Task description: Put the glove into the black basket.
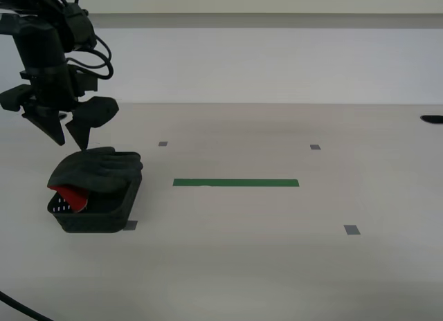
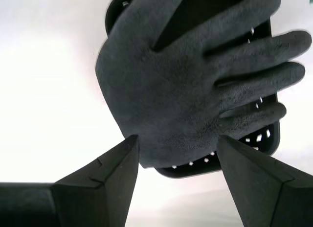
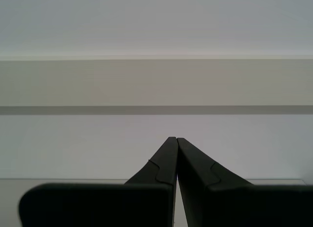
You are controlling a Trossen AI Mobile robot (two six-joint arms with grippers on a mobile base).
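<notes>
The dark grey glove (image 1: 97,170) lies draped over the black basket (image 1: 104,217) at the exterior view's left, its red cuff (image 1: 69,196) hanging inside the basket. My second gripper (image 1: 69,138) hangs open and empty just above the glove. In the second wrist view the glove (image 2: 181,85) covers most of the basket (image 2: 266,134), and the gripper (image 2: 176,144) stands apart from it. My first gripper (image 3: 176,139) is shut on nothing and faces a pale wall; it does not show in the exterior view.
A green tape strip (image 1: 235,183) lies on the pale table to the right of the basket. Small grey tape squares (image 1: 352,230) mark the table (image 1: 277,266). A dark object (image 1: 432,119) sits at the far right edge.
</notes>
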